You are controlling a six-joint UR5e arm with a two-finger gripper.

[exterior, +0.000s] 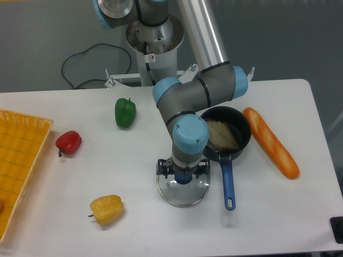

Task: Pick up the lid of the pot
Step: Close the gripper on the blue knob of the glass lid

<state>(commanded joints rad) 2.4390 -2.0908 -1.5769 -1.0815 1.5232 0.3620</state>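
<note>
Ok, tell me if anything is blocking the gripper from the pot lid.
Nothing visible is. The gripper sits directly over the pot lid, at its knob. The pan handle lies close beside the lid, not between the two.

1 fixed camera looks steeply down from above the front edge of the surface (305, 214), fairly near, facing the arm base (155, 51) at the far edge.
</note>
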